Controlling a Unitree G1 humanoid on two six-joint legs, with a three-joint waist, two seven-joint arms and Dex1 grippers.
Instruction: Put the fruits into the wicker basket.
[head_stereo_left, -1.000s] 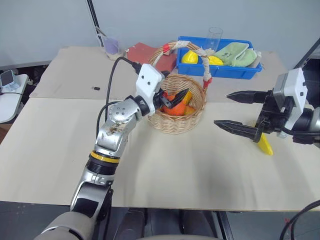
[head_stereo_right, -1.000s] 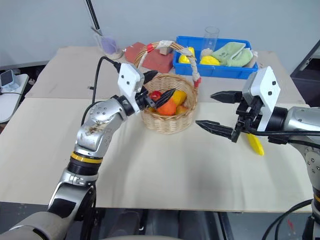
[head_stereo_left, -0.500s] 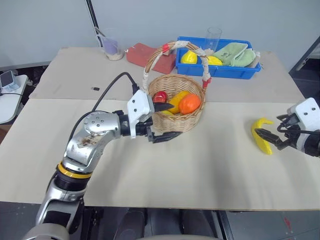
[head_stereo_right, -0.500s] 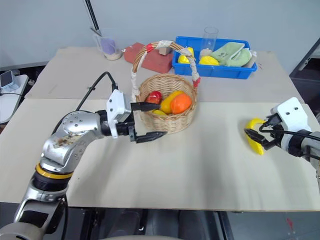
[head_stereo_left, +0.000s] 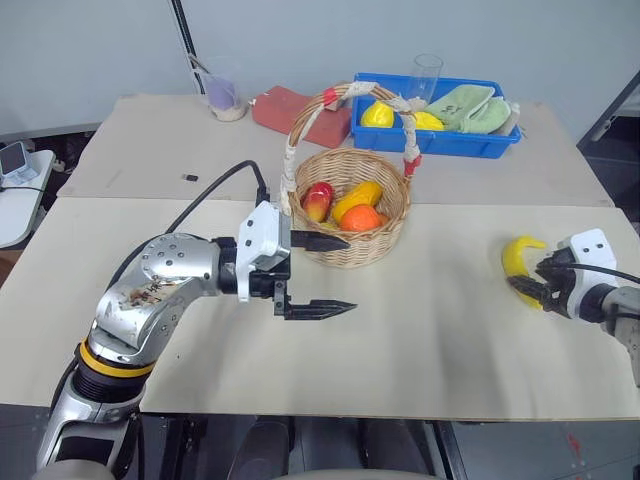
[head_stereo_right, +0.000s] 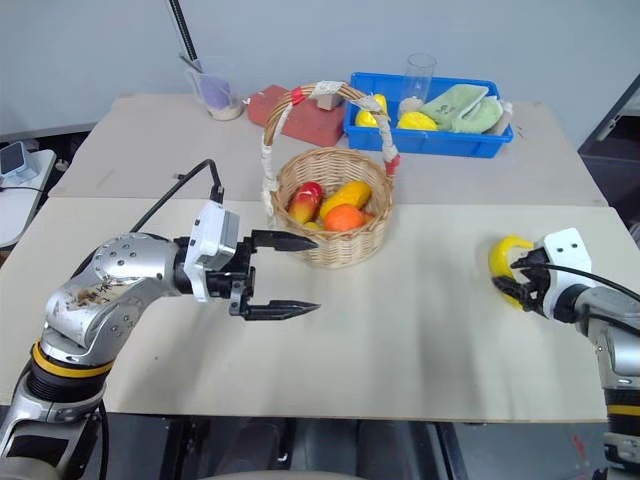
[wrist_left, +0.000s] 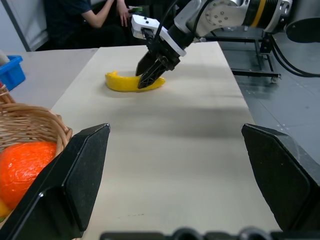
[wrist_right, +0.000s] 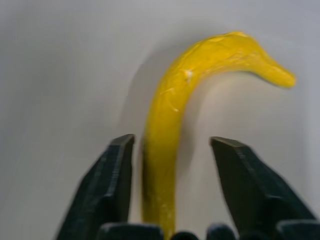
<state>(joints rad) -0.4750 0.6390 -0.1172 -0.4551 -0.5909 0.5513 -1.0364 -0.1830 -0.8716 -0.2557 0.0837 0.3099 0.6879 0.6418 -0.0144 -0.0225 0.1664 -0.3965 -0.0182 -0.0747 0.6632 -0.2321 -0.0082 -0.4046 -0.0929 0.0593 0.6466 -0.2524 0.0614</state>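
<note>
**Banana still on the desk, orange in the basket**

The wicker basket stands near the middle of the pale wooden desk, just in front of the seam between its two boards. Inside lie the orange, a red-and-yellow fruit and a yellow fruit. The banana lies on the desk well to the right of the basket, near the desk's right edge. The right tool is down at the banana with its fingers apart, one on each side of the fruit and not clamped on it, as the right wrist view shows. The left tool hovers just in front of the basket, pointing right, its fingers wide apart and holding nothing. Between the two tools the front half of the desk is bare. At the far edge stand a blue bin with yellow fruits and a green cloth, a clear glass, a red block and a cup. No writing is legible. A grey wall rises behind the desk.
</note>
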